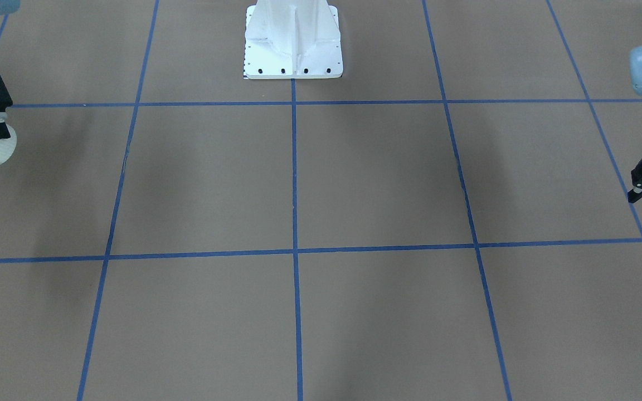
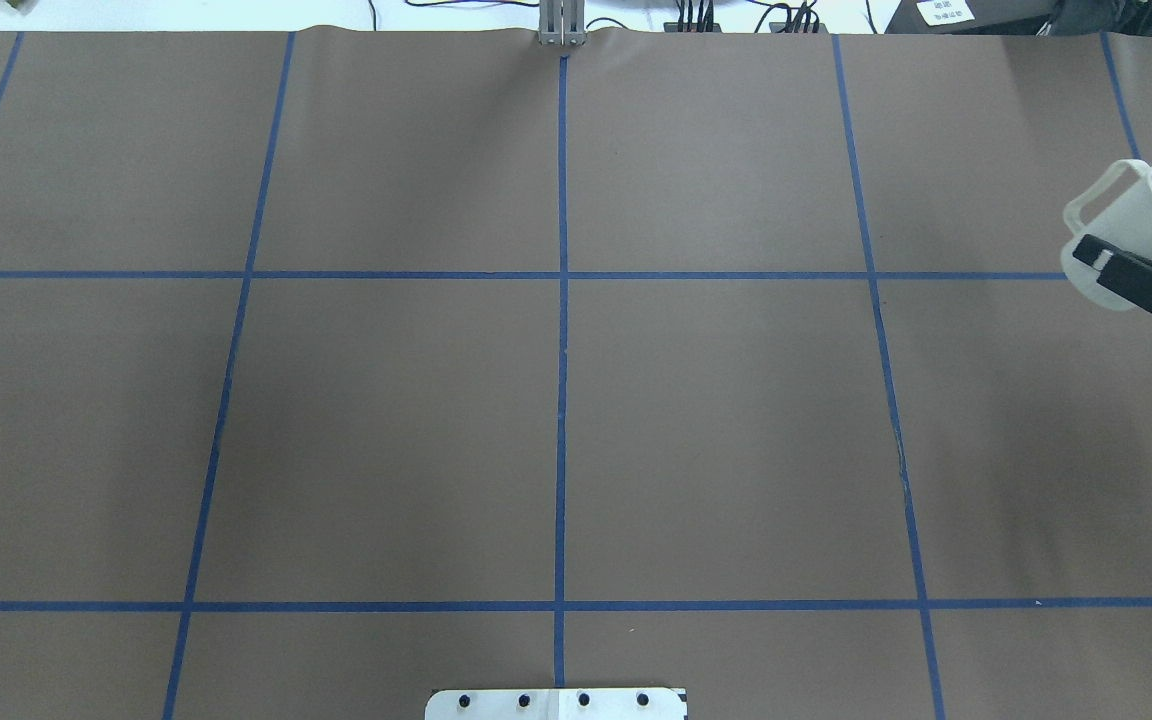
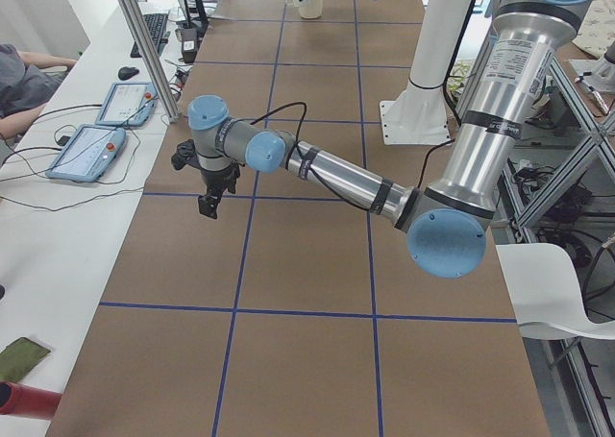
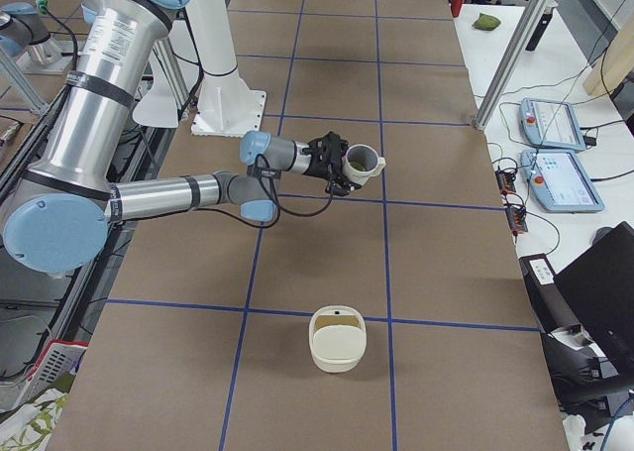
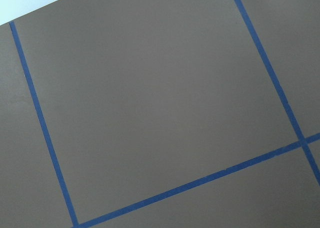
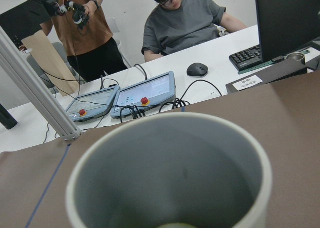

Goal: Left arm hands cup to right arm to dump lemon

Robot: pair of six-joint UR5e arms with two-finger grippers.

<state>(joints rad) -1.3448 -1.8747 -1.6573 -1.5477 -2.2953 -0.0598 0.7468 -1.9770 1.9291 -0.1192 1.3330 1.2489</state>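
The right claw (image 4: 347,166) is clamped on the cup (image 2: 1136,225), one finger lying flat against the white wall and the other hidden behind it. The cup sits directly between the fingers, with its handle sticking out on the side away from the claw's palm. The cup seems raised clear of the table (image 2: 386,430) and only slightly tipped, its grey mouth facing up and a little back toward the claw's wrist. Inside, low against the wall, a yellow-green patch shows that is most likely the lemon (image 4: 355,154), so the fruit appears not yet dumped. The left claw (image 3: 209,206) hangs far from the right claw, near the opposite end of the table, with nothing seen in it; whether its fingers are spread or closed cannot be told from these views. Judging from that, the hand-over part is finished: the cup is in the receiving claw and the left arm (image 3: 336,173) stands clear. What is left is the pour. A white tub (image 4: 338,362) stands on the table below the right claw and off to its side, toward the table's end and well apart from it. It looks like the likely place for the lemon, so the claw would need to carry the cup over it and turn the mouth downward.
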